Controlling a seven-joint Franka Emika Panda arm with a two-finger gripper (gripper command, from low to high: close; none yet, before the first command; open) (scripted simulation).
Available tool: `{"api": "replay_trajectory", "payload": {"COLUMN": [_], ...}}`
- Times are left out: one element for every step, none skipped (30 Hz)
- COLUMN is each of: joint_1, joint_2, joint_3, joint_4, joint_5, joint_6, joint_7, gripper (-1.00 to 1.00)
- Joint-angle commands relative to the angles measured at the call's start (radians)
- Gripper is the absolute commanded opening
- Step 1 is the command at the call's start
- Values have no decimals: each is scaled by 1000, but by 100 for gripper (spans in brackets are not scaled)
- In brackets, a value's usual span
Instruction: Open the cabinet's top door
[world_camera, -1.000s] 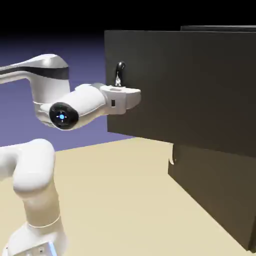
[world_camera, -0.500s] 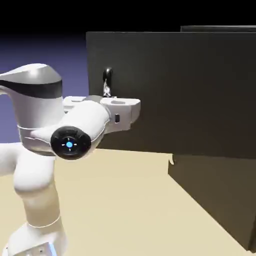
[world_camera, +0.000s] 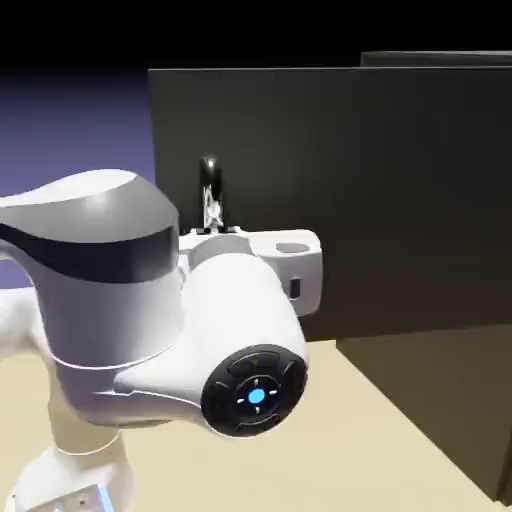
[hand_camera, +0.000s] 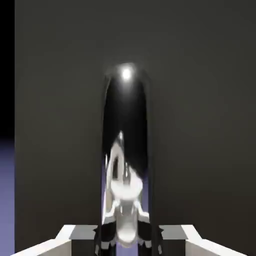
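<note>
Top door (world_camera: 400, 180) stands swung out ahead of the gripper (hand_camera: 128, 241), whose fingers are clamped on its handle (hand_camera: 125, 125). Pulling step in hand; continue the outward arc.

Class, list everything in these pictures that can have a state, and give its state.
Top door: open, swung out from the cabinet
Handle: upright, gripped
Gripper: closed on the handle
Robot arm: bent, reaching to the door
Cabinet: standing upright

exterior camera beside arm, hand camera close, facing door (hand_camera: 200, 125), both showing handle (hand_camera: 126, 150)
</note>
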Motion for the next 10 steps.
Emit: {"api": "replay_trajectory", "payload": {"joint_1": [32, 64, 96, 127, 158, 189, 220, 250, 278, 278], "joint_2": [-1, -3, -6, -9, -12, -16, -20, -25, -29, -29], "joint_3": [-17, -34, -49, -64, -78, -92, -104, -116, -126, -126], "joint_4": [36, 73, 109, 145, 181, 218, 254, 290, 323, 323], "joint_5": [-8, -15, -21, -27, -33, -38, -42, -45, -48, -48], "joint_6": [-23, -47, -71, -94, -117, -140, -163, -185, -206, -206], "joint_7": [6, 13, 20, 27, 35, 43, 52, 61, 69, 69], "gripper": [-100, -100, -100, -100, -100, -100, -100, -100, -100, 100]}}
